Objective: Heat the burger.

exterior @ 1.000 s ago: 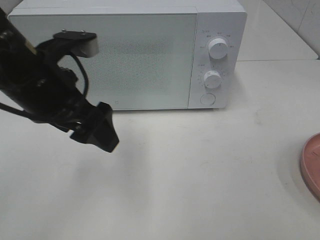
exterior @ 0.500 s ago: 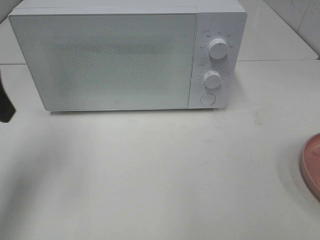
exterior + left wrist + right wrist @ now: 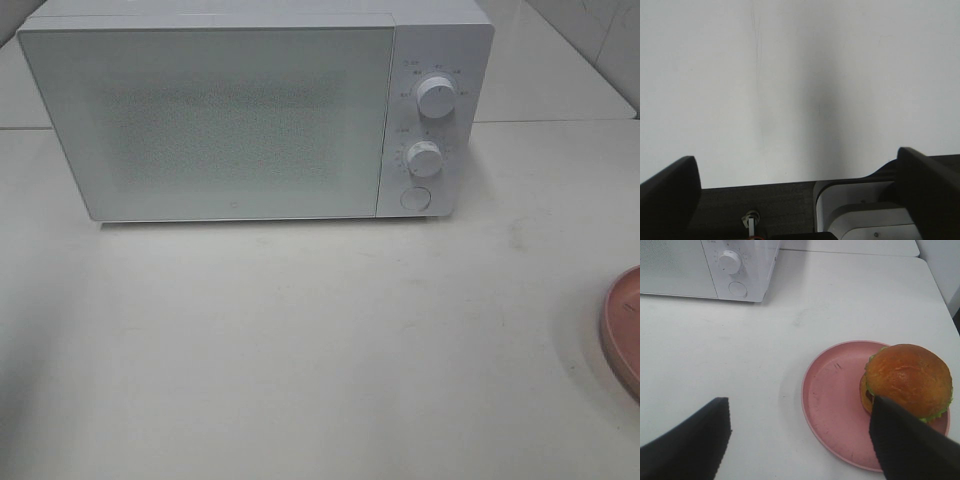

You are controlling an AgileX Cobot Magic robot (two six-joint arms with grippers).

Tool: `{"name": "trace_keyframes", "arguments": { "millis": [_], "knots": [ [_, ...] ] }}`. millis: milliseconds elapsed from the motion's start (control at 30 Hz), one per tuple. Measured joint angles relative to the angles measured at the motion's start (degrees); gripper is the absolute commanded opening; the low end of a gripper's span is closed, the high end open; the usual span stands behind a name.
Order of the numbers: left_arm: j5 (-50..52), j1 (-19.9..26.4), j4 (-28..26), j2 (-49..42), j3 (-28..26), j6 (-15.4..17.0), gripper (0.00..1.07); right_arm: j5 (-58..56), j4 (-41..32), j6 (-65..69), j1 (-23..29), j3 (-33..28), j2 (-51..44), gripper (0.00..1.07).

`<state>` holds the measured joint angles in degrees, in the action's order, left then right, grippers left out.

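White tabletop (image 3: 320, 340) fills your high view, with the microwave (image 3: 250, 110) across the top, door shut. At right edge, only the pink plate (image 3: 625, 330) rim shows. In the right wrist view the burger (image 3: 907, 380) sits on it, untouched, off to the right of the spread jaws. Left jaws gape over bare table. Everything remains: open, load, close, start.
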<state>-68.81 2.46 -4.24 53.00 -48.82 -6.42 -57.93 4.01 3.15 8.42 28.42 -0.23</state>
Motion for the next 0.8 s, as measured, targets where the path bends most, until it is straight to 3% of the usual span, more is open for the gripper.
{"name": "trace_keyframes", "arguments": {
  "millis": [133,233,300,800],
  "knots": [
    [3.3,0.0,0.5,-9.1,8.3,0.0,0.98,0.0,0.0,0.0,0.0,0.0,0.0,0.76],
    [4.3,0.0,0.5,-11.3,10.1,0.0,0.98,0.0,0.0,0.0,0.0,0.0,0.0,0.76],
    [7.4,0.0,0.6,-20.6,16.3,0.0,0.98,0.0,0.0,0.0,0.0,0.0,0.0,0.76],
    [7.4,0.0,1.0,-44.1,19.1,1.2,0.98,0.0,0.0,0.0,0.0,0.0,0.0,0.76]
  ]
}}
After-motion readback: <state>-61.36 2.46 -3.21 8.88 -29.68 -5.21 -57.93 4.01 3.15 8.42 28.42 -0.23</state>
